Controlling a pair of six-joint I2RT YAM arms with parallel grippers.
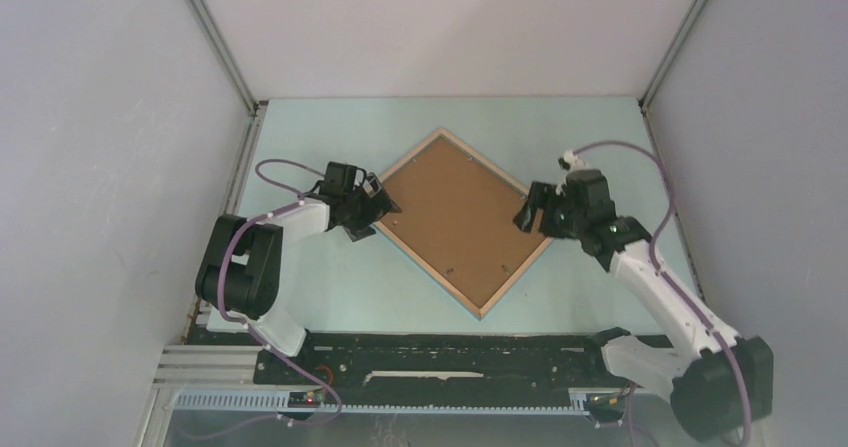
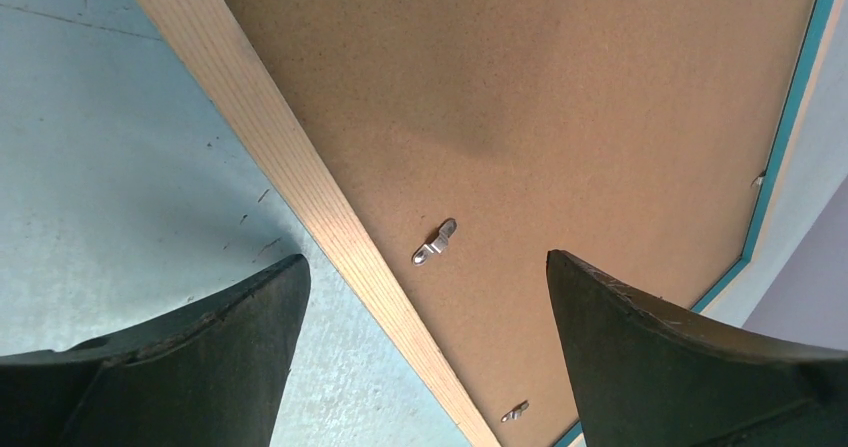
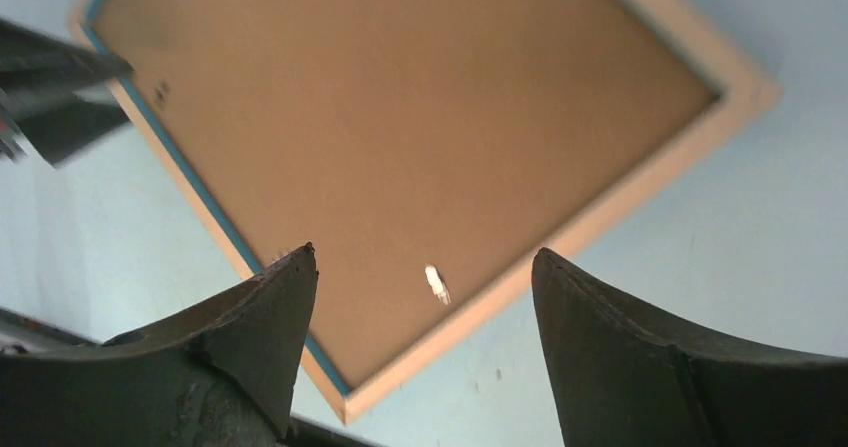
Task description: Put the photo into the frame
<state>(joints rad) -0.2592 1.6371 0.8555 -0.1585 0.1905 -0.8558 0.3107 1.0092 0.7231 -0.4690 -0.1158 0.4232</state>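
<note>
Your right gripper [image 1: 527, 215] hangs wide open and empty by the right corner of the frame [image 1: 516, 278], which lies back-up and cornerwise on the table [image 1: 330, 297]. Your left gripper [image 1: 384, 207], just as wide and empty, spans the wood rim at the left corner.

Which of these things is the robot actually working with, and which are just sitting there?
For the job: frame, face down; brown backing board inside it; metal clips; left gripper and right gripper, both open. No photo in sight.
Just there: table; purple cables; white walls.
</note>
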